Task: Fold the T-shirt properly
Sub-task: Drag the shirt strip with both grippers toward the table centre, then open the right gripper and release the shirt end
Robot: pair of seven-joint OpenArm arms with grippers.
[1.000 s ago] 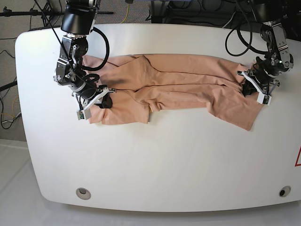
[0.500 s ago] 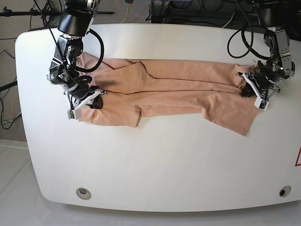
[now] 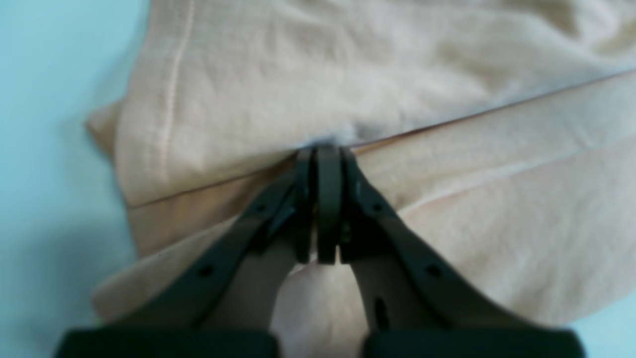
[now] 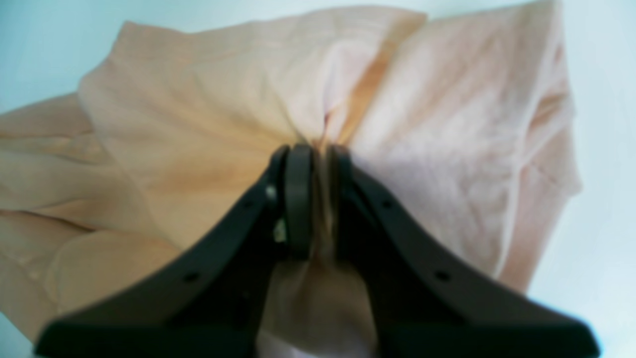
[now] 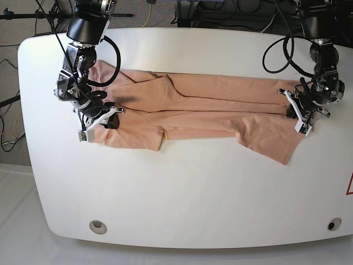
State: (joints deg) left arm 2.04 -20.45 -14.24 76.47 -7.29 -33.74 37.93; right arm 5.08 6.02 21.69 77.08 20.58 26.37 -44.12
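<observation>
Nearest the base camera, the white table [image 5: 182, 199] lay bare across the lower half of the frame, two small round fittings set near its front edge.

Mid-frame, the T-shirt [image 5: 204, 105] lay stretched in a long salmon-pink band from left to right across the table, creased lengthwise, with one flap hanging lower at lower right and another at lower left.

At the right end of the band, the left gripper [image 5: 294, 109] pinched the cloth. Left wrist view: jaws pressed fully together, a fold of fabric [image 3: 348, 134] caught at the tips, a stitched hem running up the upper left of that frame.

At the left end, the right gripper [image 5: 108, 118] gripped the other end of the shirt. Right wrist view: jaws narrow, a bunched ridge of cloth [image 4: 323, 199] clamped between them, fabric fanning out beyond toward the top of the frame.

Farthest back, dark cables and stands [image 5: 220, 11] crowded the top edge behind the table.
</observation>
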